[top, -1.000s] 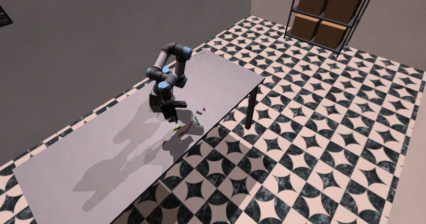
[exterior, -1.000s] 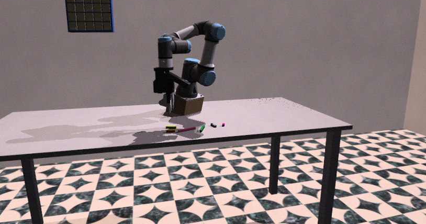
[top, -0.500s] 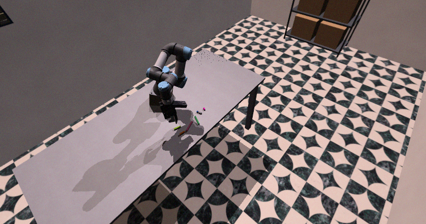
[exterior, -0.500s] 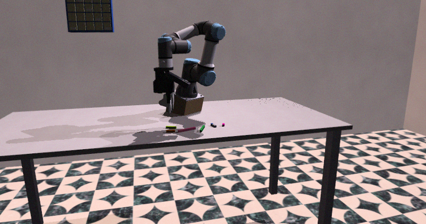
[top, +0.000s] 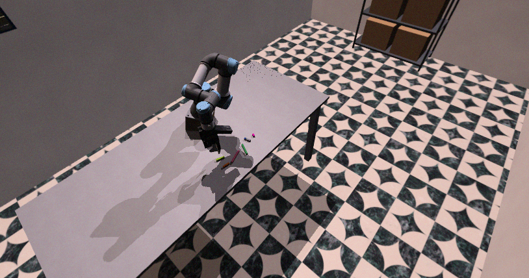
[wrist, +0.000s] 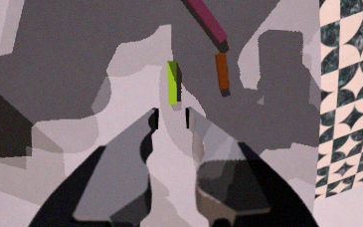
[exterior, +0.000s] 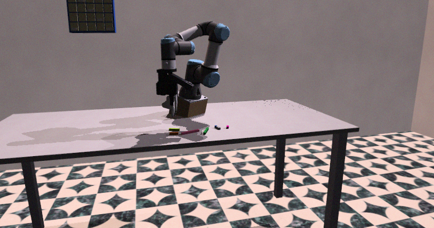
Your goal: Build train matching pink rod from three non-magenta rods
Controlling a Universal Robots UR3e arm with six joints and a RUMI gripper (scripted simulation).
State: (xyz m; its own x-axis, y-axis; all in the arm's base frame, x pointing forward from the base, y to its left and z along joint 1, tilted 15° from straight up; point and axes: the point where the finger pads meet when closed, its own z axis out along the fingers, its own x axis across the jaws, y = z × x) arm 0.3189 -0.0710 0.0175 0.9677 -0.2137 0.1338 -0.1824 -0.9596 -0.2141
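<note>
My gripper [top: 216, 151] [exterior: 173, 115] [wrist: 172, 110] points down above the table, its fingers a narrow gap apart with nothing between them. In the wrist view the lime rod [top: 219, 158] [exterior: 174, 129] [wrist: 172, 83] lies just beyond the fingertips, nearly in line with the gap. The orange rod [top: 225, 164] [exterior: 174, 133] [wrist: 222, 72] lies beside it, near one end of the slanted pink rod [top: 234, 156] [exterior: 190, 131] [wrist: 207, 20]. The green rod [top: 244, 149] [exterior: 206, 130] lies past the pink one. A grey rod [top: 247, 139] [exterior: 217, 128] and a blue rod [top: 245, 138] [exterior: 215, 126] lie close together; whether they touch is unclear.
A small magenta rod [top: 253, 135] [exterior: 227, 127] lies beyond the grey and blue rods. The arm's base block [exterior: 192, 106] stands behind the rods. The table's front edge [exterior: 194, 143] runs near the orange and pink rods. Arm shadows darken the area around the rods.
</note>
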